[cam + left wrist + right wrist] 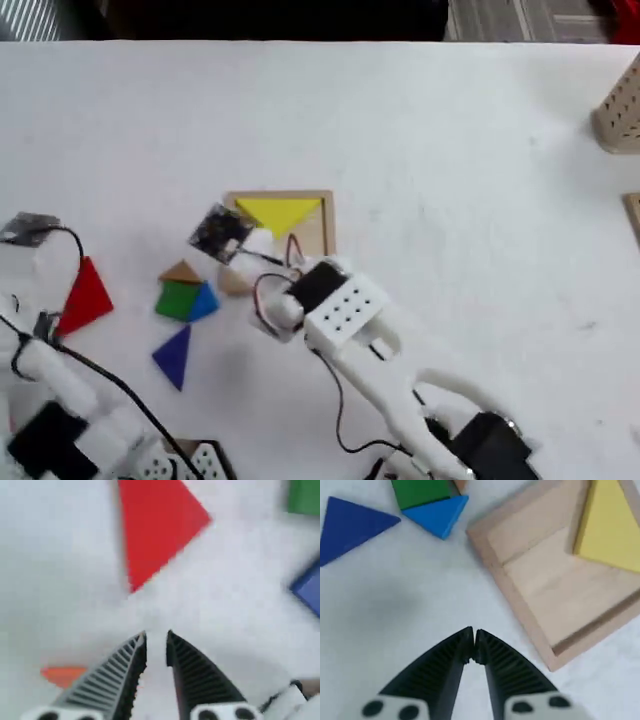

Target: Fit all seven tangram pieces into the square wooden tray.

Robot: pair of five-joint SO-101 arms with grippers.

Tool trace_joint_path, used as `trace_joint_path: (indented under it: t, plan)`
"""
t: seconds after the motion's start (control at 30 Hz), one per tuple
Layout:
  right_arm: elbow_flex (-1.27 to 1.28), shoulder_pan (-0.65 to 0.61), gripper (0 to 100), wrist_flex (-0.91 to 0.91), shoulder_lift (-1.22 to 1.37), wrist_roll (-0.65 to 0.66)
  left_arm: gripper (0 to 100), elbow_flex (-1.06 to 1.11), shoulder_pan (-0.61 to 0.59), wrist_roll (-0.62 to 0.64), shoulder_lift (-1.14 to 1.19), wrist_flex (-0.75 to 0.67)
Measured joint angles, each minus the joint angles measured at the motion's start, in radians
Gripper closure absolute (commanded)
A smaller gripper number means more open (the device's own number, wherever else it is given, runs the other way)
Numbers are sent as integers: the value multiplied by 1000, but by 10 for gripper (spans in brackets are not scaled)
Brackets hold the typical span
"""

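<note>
High view: the tray (329, 225) is holding 1 piece, the yellow triangle (278, 213), against its 12 o'clock edge. The red triangle (87, 297) is lying well apart at 9 o'clock.

Left wrist view: my left end effector (156, 640) is hovering near it, slightly spread and empty. I'm judging it needs widening first.

Right wrist view: my right end effector (473, 636) is sitting pressed together, empty, beside the tray.

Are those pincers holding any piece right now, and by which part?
Nothing is held. The left pincer is empty near the red triangle; the right pincer is empty beside the wooden tray.
</note>
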Motion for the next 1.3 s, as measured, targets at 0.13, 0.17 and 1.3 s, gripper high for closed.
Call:
trace_joint_path:
  t: [0.13,0.17,1.3]
  plan:
    - [-66,-77,981,-124,97,-15,721,120,-133,227,-183,-193]
    - [-97,-97,981,-146,129,-28,722,143,-160,250,-203,-215]
    - [-1728,-356,981,-176,1516,-315,866,454,-354,592,-270,-391]
